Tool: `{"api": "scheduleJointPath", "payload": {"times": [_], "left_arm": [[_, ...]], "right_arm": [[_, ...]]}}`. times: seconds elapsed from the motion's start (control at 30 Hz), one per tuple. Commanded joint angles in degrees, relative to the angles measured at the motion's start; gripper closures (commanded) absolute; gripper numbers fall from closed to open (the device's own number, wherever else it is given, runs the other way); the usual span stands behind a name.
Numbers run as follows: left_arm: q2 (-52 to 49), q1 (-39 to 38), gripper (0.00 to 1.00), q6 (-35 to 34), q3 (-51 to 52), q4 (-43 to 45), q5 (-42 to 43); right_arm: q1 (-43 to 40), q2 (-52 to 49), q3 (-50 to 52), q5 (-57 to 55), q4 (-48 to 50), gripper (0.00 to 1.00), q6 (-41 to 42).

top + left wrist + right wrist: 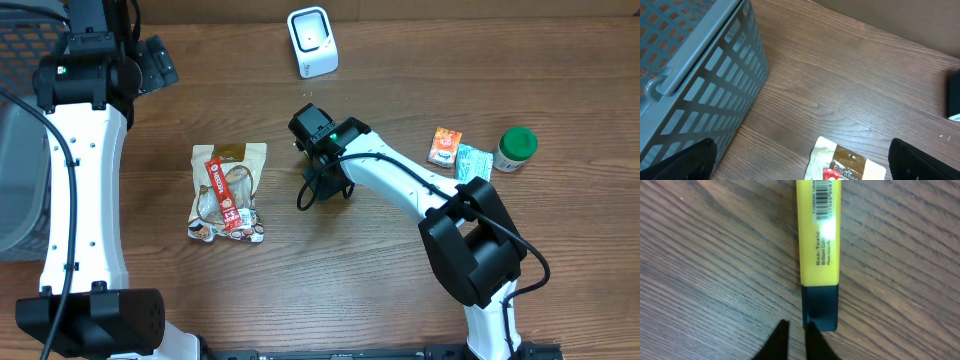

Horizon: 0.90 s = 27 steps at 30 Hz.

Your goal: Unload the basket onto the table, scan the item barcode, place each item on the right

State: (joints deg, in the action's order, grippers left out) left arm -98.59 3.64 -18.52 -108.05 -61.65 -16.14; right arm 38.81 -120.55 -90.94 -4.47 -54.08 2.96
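A yellow highlighter (820, 235) with a dark blue cap (820, 307) lies on the wooden table, its barcode (823, 197) facing up at the far end. My right gripper (797, 325) hovers just short of the cap, its fingers drawn almost together with nothing between them; the right fingertip (812, 330) overlaps the cap's near edge. In the overhead view the right gripper (320, 183) points down at mid-table and hides the highlighter. A white scanner (313, 42) stands at the back. My left gripper (802, 162) is open high above the table, beyond and to the left of a snack pouch (847, 162).
The snack pouch (228, 190) lies left of centre. A grey mesh basket (700, 75) stands at the far left. At the right lie an orange packet (445, 146), a teal packet (472, 162) and a green-capped bottle (517, 148).
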Motion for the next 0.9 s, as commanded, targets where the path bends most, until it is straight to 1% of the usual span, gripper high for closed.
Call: {"api": "scheduleJointPath", "payload": {"times": [0.0,0.1,0.2,0.33,0.77,0.8,0.87], "left_arm": [[-0.5,-0.1,0.0,-0.8,-0.4,0.2,-0.8],[-0.5,-0.1,0.0,-0.8,-0.4,0.2,-0.8],[-0.5,-0.1,0.0,-0.8,-0.4,0.2,-0.8],[-0.5,-0.1,0.0,-0.8,-0.4,0.2,-0.8],[-0.5,-0.1,0.0,-0.8,-0.4,0.2,-0.8],[-0.5,-0.1,0.0,-0.8,-0.4,0.2,-0.8],[-0.5,-0.1,0.0,-0.8,-0.4,0.1,-0.8]], "right_arm": [[-0.1,0.0,0.7,-1.9,0.5,0.95,0.4],[-0.3,0.0,0.9,-2.9,1.3,0.96,0.3],[-0.7,-0.1,0.9,-3.0,1.8,0.94,0.2],[-1.4,-0.2,0.9,-3.0,2.1,0.84,0.2],[-2.5,-2.5,1.0,-2.7,1.9,0.82,0.2],[-2.5,-2.7,1.0,-2.4,1.9,0.82,0.2],[-2.5,-2.9,1.0,-0.7,1.9,0.78,0.2]]}}
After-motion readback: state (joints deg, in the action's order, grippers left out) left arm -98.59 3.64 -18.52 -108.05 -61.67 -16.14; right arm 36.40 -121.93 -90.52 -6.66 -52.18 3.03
